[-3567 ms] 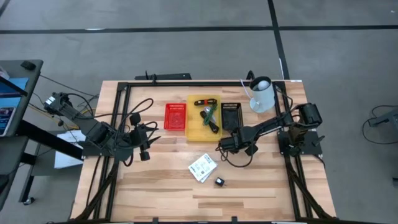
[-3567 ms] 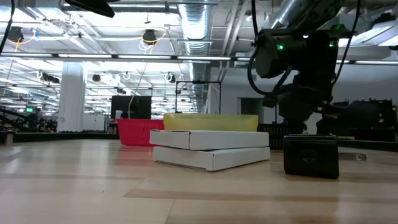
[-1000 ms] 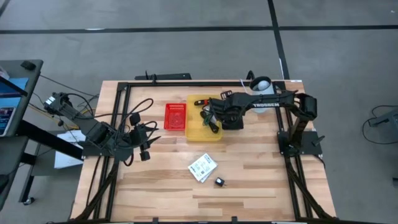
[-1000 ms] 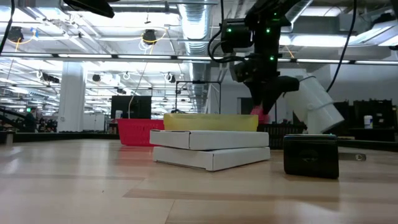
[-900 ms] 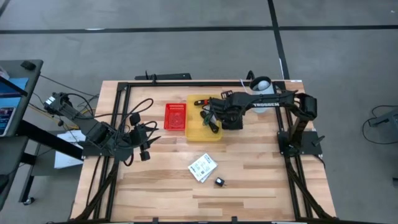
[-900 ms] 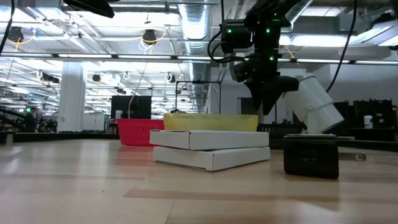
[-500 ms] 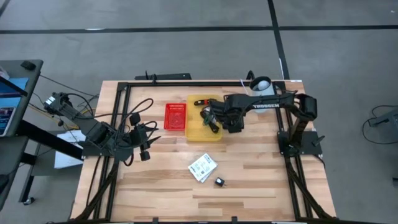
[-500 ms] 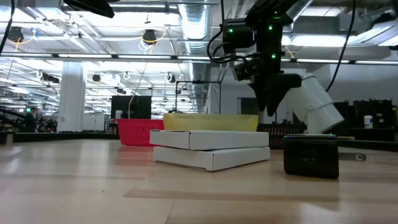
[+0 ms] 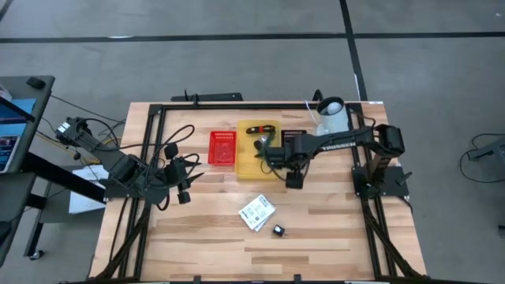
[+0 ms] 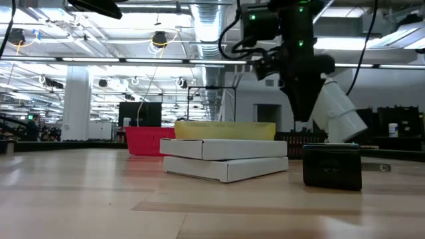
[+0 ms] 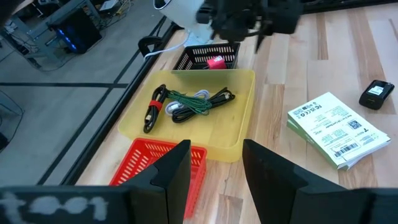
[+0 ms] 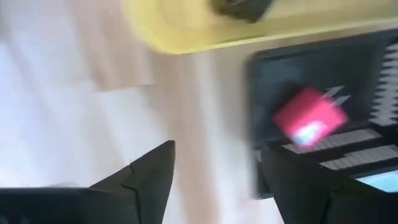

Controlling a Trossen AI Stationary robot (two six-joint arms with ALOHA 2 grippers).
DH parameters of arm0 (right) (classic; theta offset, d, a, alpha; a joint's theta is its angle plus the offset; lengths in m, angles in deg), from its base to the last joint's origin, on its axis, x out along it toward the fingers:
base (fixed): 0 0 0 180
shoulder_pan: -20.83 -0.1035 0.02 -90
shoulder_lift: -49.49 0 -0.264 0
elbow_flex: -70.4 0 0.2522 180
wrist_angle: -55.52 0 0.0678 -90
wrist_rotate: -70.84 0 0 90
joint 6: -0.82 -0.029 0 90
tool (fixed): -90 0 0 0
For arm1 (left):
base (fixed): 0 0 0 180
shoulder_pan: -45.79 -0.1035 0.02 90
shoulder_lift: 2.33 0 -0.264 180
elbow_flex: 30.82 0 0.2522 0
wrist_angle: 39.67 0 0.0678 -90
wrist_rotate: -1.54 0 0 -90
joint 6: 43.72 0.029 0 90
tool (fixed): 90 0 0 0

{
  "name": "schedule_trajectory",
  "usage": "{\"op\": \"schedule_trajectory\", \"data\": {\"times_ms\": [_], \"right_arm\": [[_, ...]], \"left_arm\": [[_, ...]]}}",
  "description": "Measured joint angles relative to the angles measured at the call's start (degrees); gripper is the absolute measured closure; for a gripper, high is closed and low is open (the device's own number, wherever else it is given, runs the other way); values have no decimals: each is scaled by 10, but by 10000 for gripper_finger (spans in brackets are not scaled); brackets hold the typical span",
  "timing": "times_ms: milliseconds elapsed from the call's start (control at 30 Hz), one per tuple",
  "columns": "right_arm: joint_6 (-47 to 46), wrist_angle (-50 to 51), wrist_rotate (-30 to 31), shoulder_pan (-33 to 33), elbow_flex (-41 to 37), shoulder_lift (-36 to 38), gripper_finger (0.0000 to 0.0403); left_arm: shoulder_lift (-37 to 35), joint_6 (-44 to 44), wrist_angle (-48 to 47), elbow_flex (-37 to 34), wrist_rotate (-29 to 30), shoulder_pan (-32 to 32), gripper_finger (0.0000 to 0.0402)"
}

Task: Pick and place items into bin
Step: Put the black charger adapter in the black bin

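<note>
From above, the right gripper (image 9: 293,175) hangs over bare wood just beside the yellow bin (image 9: 249,166), holding nothing; the white packet (image 9: 257,212) lies skewed, its long axis diagonal. Low view shows that packet as two stacked boxes. The left gripper (image 11: 214,163) waits part open and empty. Both wrist views show the pink piece (image 12: 309,119) lying in the black bin (image 12: 367,81), fingers spread.

From my desk, the high view looks straight down on the whole table (image 9: 197,237). The low view sits at tabletop height, close behind the white packet (image 10: 222,158), facing the room. Both wrist views look down on the black bin (image 11: 208,58), and the right one, I think, sits nearest.
</note>
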Motion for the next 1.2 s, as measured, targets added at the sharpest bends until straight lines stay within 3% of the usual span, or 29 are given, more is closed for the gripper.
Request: {"op": "schedule_trajectory", "data": {"times_ms": [433,1200], "right_arm": [[-203,-82,-159,-102,0,0,147],[-377,-185,-170,-197,0,0,146]], "left_arm": [[0,0,0,0,0,0,264],[0,-15,0,0,0,0,264]]}}
